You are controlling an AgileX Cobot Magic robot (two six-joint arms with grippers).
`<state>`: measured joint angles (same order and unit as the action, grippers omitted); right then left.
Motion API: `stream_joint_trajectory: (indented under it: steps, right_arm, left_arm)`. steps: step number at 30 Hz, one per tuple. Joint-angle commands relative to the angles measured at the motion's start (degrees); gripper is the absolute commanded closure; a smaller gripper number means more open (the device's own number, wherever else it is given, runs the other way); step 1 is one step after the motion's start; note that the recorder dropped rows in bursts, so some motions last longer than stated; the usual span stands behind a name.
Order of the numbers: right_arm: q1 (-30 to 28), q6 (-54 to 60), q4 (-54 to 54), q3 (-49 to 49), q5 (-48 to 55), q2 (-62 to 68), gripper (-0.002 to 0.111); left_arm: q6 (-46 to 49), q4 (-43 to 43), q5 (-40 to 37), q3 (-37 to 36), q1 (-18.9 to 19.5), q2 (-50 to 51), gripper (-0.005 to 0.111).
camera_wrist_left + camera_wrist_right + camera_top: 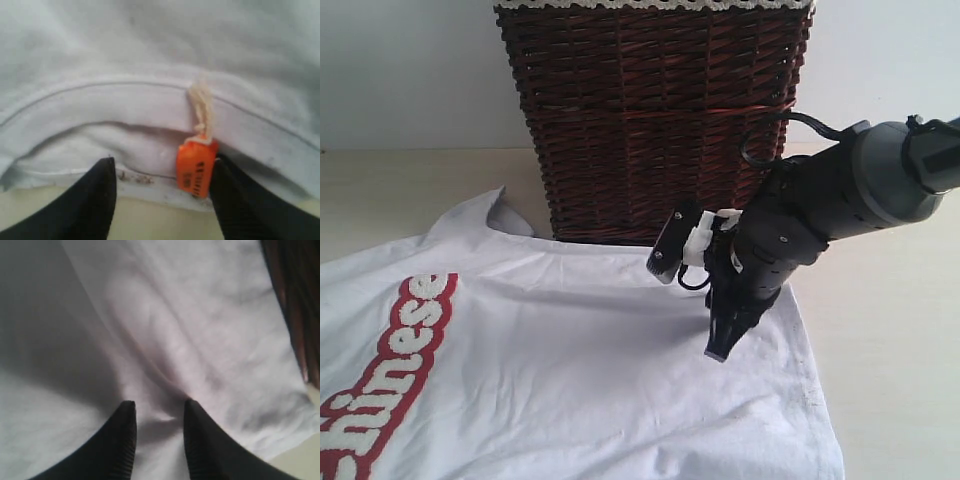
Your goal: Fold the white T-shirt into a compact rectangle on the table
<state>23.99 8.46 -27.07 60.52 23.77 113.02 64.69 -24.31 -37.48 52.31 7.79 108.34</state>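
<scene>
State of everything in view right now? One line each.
T-shirt: spread on the table, print up, unfolded.
basket: upright behind the T-shirt.
left tool: open, straddling the hem at the orange tag.
right tool: part open at the T-shirt cloth.
orange tag: tied to the hem, between the left tool's fingers.

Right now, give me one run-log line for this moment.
white T-shirt: spread on table | left gripper: open, astride shirt edge by orange tag | right gripper: part open at shirt fold

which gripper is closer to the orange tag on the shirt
Left. The left gripper straddles the shirt edge, the orange tag right beside one finger. The right gripper is part open at the shirt near the basket, no tag in its view.
</scene>
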Motion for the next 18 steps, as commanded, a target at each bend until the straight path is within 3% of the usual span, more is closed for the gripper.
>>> stream_joint_trajectory:
  steps: [1, 9, 12, 18]
  right_arm:
    - [-0.35, 4.94, -3.69, -0.16, -0.25, -3.39, 0.075]
    - [-0.23, 4.24, -12.12, -0.16, -6.31, -13.57, 0.076]
    - [-0.23, -4.08, -11.69, -0.16, -5.49, -17.94, 0.082]
    - [-0.01, 2.66, -13.98, -0.16, 3.62, -21.50, 0.086]
  left_arm:
    - [-0.20, 0.75, 5.31, -0.44, 0.23, 1.69, 0.051]
    - [1.91, 1.16, 5.46, -0.44, 0.23, 1.69, 0.051]
    - [3.46, 1.16, 5.46, -0.44, 0.23, 1.69, 0.051]
    - [3.61, 1.16, 5.58, -0.44, 0.23, 1.69, 0.051]
